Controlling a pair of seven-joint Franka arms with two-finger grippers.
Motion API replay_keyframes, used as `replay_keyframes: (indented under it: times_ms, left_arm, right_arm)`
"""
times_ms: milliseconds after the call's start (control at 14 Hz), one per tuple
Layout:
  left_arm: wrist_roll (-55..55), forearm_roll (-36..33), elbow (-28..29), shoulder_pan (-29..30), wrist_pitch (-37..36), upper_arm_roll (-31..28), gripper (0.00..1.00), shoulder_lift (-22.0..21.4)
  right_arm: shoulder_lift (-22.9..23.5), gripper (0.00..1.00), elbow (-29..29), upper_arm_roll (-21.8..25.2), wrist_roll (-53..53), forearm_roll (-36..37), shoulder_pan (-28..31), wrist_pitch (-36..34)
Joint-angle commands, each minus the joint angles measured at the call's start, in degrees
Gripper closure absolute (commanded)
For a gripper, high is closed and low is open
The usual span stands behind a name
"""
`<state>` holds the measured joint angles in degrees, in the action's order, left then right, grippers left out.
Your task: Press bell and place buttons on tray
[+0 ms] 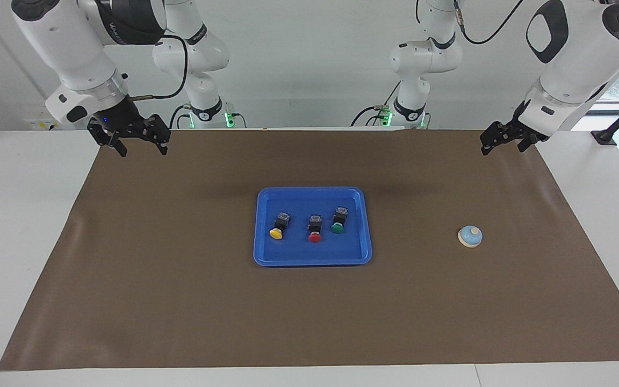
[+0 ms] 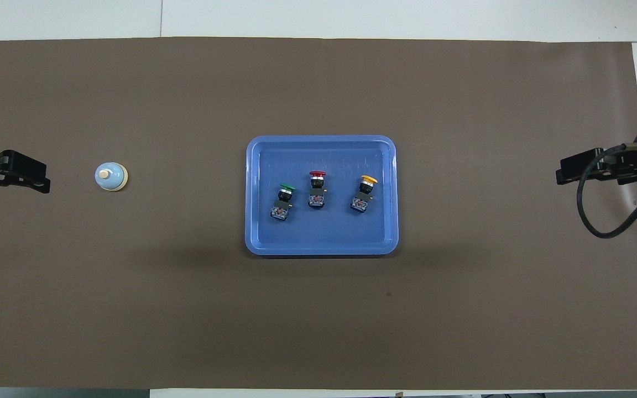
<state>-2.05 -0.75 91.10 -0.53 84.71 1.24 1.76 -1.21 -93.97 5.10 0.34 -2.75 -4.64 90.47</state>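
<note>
**Three buttons in the tray, bell alone on the mat, both pincers up and empty**

The blue tray [image 1: 312, 260] sits at the middle of the brown mat [image 1: 180, 301] that covers the desk [image 1: 14, 226]. Inside it lie all three buttons in a loose row, each tipped on its side and apart from the others: the yellow button [image 1: 279, 226] toward the right arm's end, the red button [image 1: 315, 229] in the middle, the green button [image 1: 338, 220] toward the left arm's end. None touches the tray's rim.

The bell [image 1: 470, 236] stands upright on the mat, well apart from the tray, toward the left arm's end of the desk.

The left pincer [image 1: 504, 141] hangs over the mat's edge at its own end, released and holding nothing. The right pincer [image 1: 135, 140] hangs over the mat's edge at the right arm's end, fingers spread wide and empty.

The facing view shows more of both arms, with bases and cables at the desk's edge. The overhead view catches only the tips of the two pincers at its side edges, plus a loop of black cable [image 2: 600, 221] below the right one, and shows the buttons' black bodies more plainly.
</note>
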Motion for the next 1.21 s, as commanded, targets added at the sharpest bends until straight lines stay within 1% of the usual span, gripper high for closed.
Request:
replay_keyframes:
  times_ms: [0,356,427,499,641,712,784,855,926,997,1140]
  left_arm:
    - [0.1,0.5,0.0,0.0,-0.1,-0.3,0.00,-0.5]
    - [0.1,0.5,0.0,0.0,-0.1,-0.3,0.00,-0.6]
    - [0.2,0.5,0.0,0.0,0.3,-0.3,0.00,-0.5]
    - [0.4,0.5,0.0,0.0,2.1,-0.4,0.00,-0.4]
    - [-3.5,0.3,2.1,0.0,3.4,-0.5,0.00,-1.3]
    - [-5.1,0.2,4.2,-0.1,5.8,-0.5,0.44,-2.2]
    - [-4.7,0.3,7.6,0.1,10.7,-0.5,0.95,-3.2]
    - [-3.4,0.2,12.6,0.2,16.1,-0.5,1.00,-4.4]
    - [-1.7,0.2,15.8,0.2,20.3,-0.5,1.00,-4.2]
    - [-1.0,0.2,17.3,0.2,22.7,-0.5,1.00,-3.0]
    - [-0.9,0.1,17.4,0.3,26.1,-0.6,1.00,2.0]
  right_arm:
    - [1.3,0.00,1.1,-0.9,0.1,1.0,1.8,-1.4]
    - [0.6,0.00,-0.1,-0.9,0.1,1.0,1.9,-1.5]
    - [0.6,0.00,-0.1,-0.9,0.1,1.0,1.9,-1.5]
    - [0.6,0.00,-0.1,-0.9,0.2,1.0,1.9,-1.5]
    - [0.6,0.00,-0.1,-0.9,0.3,1.0,1.9,-1.6]
    - [0.6,0.00,-0.1,-0.9,0.1,1.1,1.9,-1.6]
    - [0.6,0.00,-0.1,-0.9,0.0,1.3,1.9,-1.6]
    - [0.6,0.00,-0.1,-0.9,-0.4,2.5,2.0,-1.4]
    - [0.7,0.00,-0.1,-0.9,-0.6,3.9,1.9,-1.3]
    - [0.6,0.00,-0.1,-0.9,-1.0,4.4,1.9,-1.4]
    - [0.6,0.00,-0.1,-0.9,-1.0,4.4,1.9,-1.7]
